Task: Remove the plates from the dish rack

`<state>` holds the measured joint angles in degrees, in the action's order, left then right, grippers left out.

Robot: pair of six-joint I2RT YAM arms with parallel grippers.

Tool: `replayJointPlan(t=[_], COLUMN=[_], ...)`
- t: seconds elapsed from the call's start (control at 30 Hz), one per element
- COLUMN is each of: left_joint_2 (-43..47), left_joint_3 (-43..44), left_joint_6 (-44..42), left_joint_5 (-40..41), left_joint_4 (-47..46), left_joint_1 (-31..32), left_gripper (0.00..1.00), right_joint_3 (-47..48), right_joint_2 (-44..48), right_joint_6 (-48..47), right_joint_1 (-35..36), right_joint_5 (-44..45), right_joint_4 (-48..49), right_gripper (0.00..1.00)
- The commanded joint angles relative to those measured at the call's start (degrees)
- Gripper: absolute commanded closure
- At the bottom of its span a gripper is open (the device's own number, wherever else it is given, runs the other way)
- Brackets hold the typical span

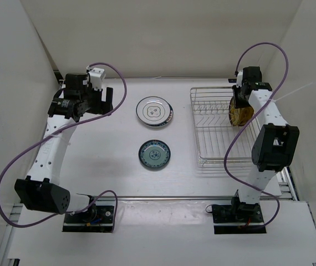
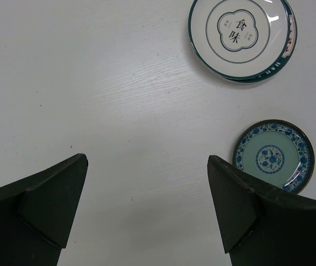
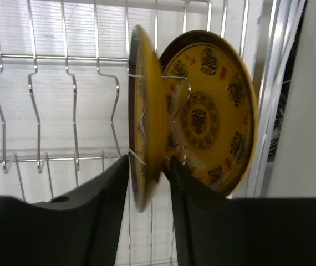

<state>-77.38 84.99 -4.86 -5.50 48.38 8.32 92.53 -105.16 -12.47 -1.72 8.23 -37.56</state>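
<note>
Right tool (image 3: 149, 162) straddles one of two racked gold plates (image 3: 143, 100).

We see a white table (image 2: 91, 83) with faint pale grain. At the upper right of the left wrist view, a white plate (image 2: 238, 39) has a dark teal rim, a thin teal four-lobed outline and dark characters at its centre. The lower plate (image 2: 289, 47) under it shows only a dark blue edge with white marks. Lower right, the teal plate (image 2: 273, 156) has a pale teal centre, a blue-and-white floral band and a dark bronze edge.

In the silver wire dish rack (image 1: 193, 122), the edge-on gold plate (image 3: 141, 127) shows dark brown markings. The facing gold plate (image 3: 213, 116) carries dark brown medallions and a dark rim.

The left gripper (image 2: 147, 166) and right gripper (image 3: 149, 160) are matt black; the cables (image 1: 263, 45) are purple.
</note>
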Motion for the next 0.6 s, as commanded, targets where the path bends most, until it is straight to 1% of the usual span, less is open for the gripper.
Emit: replayJointPlan(t=[0.0,0.03,0.07,0.1,0.23,0.33,0.37,0.4,0.43,0.5,0.57], left_joint_2=[0.6,0.6,0.6,0.0,0.0,-0.5,-0.5,-1.0,-1.0,-1.0,-1.5], left_joint_3=[2.8,3.4,3.4,3.9,4.5,4.5,4.5,4.5,4.5,5.0,5.0], left_joint_6=[0.6,0.6,0.0,0.0,0.0,0.0,0.0,0.0,0.0,0.0,0.0], left_joint_5=[1.2,1.2,1.2,1.2,1.2,0.7,0.7,0.7,0.7,0.7,0.7], left_joint_4=[1.5,2.2,2.2,2.7,2.7,2.7,2.7,2.7,2.7,2.7,2.7], left_joint_1=[-0.2,-0.2,-0.2,-0.2,-0.2,-0.2,-0.2,-0.2,-0.2,-0.2,-0.2], left_gripper=[0.00,0.00,0.00,0.00,0.00,0.00,0.00,0.00,0.00,0.00,0.00], right_joint_3=[3.4,3.4,4.2,4.2,6.1,6.1,6.1,6.1,6.1,6.1,6.1], right_joint_2=[-0.2,-0.2,-0.2,-0.2,-0.2,-0.2,0.3,0.3,0.3,0.3,0.3], right_joint_6=[3.8,4.9,4.9,5.8,6.4,6.9,6.9,6.9,6.9,6.9,7.5], right_joint_1=[0.0,0.0,0.0,0.0,0.6,1.1,1.1,1.1,1.1,1.1,1.6], right_joint_5=[3.7,4.5,5.5,7.4,9.2,11.5,11.5,12.1,12.1,12.6,13.2], right_joint_4=[-0.6,-0.6,-1.2,-2.0,-3.4,-3.9,-3.9,-3.9,-4.4,-4.5,-5.0], right_gripper=[0.66,0.69,0.80,0.82,0.86,0.92,0.92,0.95,0.95,1.00,1.00])
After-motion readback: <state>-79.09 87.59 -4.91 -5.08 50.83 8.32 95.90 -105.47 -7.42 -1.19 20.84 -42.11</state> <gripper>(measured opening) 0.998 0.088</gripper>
